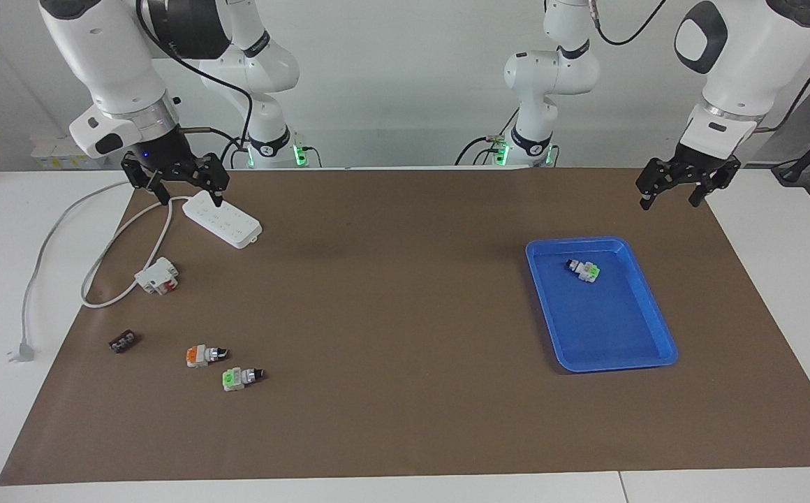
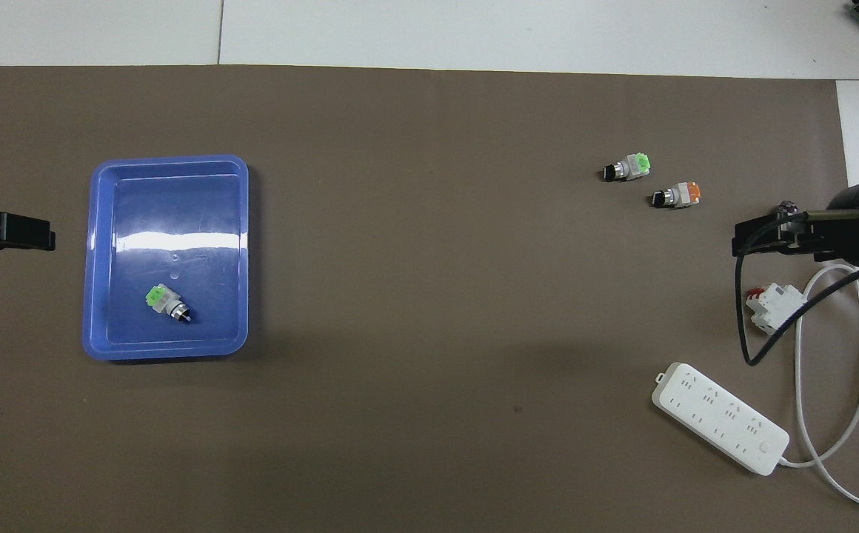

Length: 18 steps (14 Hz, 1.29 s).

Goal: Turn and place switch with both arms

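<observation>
Three switches show. One with an orange end block [image 1: 206,355] [image 2: 675,195] and one with a green end block [image 1: 241,377] [image 2: 626,167] lie side by side on the brown mat toward the right arm's end. A third, green-ended switch [image 1: 584,270] [image 2: 169,303] lies in the blue tray [image 1: 656,307] [image 2: 166,166]. My right gripper [image 1: 190,199] [image 2: 737,244] is open and empty, raised over the mat near the white-and-red block. My left gripper [image 1: 670,201] [image 2: 48,238] is open and empty, raised over the mat beside the tray at the left arm's end.
A white power strip [image 1: 222,219] [image 2: 718,416] with a looping cable and plug [image 1: 21,353] lies near the right arm. A white-and-red block [image 1: 158,276] [image 2: 774,307] and a tiny black block [image 1: 123,341] lie by the cable. White table borders the mat.
</observation>
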{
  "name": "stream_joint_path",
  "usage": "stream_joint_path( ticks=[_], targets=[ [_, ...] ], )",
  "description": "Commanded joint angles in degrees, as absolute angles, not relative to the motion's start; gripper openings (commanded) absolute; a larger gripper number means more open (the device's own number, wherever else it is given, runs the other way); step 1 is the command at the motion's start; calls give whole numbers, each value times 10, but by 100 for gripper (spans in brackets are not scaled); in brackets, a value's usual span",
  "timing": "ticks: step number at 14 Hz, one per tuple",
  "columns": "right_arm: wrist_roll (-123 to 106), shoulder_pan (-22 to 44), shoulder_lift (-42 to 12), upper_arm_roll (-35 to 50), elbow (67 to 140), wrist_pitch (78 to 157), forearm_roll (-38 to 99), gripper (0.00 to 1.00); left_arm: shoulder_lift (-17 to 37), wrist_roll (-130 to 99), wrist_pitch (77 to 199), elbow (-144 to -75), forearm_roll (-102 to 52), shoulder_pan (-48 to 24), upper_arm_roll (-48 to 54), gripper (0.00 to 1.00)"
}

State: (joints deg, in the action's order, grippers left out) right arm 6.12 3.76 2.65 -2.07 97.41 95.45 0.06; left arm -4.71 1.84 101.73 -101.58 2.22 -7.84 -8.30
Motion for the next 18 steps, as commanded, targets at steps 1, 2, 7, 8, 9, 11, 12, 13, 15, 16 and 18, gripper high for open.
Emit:
stream_joint_path(
  ticks=[1, 2, 7, 8, 9, 11, 12, 13, 15, 16, 18],
  targets=[
    [50, 35, 40, -20, 991, 966, 12, 100, -63, 11, 1019, -1032, 35, -78, -82, 100],
    [50, 35, 40, -20, 991, 967, 12, 100, -63, 11, 1019, -1032, 35, -78, -82, 100],
    [4, 34, 40, -20, 990, 973, 12, 100, -63, 11, 1019, -1032, 35, -78, -82, 100],
    [-6, 34, 40, -20, 992, 982, 12, 100, -63, 11, 1019, -1032, 35, -78, -82, 100],
    [-29, 34, 40, -20, 993, 983, 12, 100, -63, 11, 1019, -1032, 35, -78, -82, 100],
    [-107, 35, 40, -20, 994, 992, 12, 100, -63, 11, 1019, -1032, 35, -78, -82, 100],
    [-152, 34, 39, -20, 997, 998, 12, 100, -63, 11, 1019, -1032, 35, -78, -82, 100],
    [-200, 31, 38, -20, 998, 1006, 12, 100, -63, 11, 1019, -1032, 35, -78, -82, 100],
    [-306, 29, 35, -20, 1005, 1020, 13, 100, -63, 11, 1019, -1032, 35, -78, -82, 100],
    [-357, 29, 33, -20, 1005, 1022, 13, 100, -63, 11, 1019, -1032, 35, -78, -82, 100],
    [-460, 25, 16, -20, 1003, 1026, 35, 100, -63, 11, 1019, -1032, 35, -78, -82, 100]
  ],
)
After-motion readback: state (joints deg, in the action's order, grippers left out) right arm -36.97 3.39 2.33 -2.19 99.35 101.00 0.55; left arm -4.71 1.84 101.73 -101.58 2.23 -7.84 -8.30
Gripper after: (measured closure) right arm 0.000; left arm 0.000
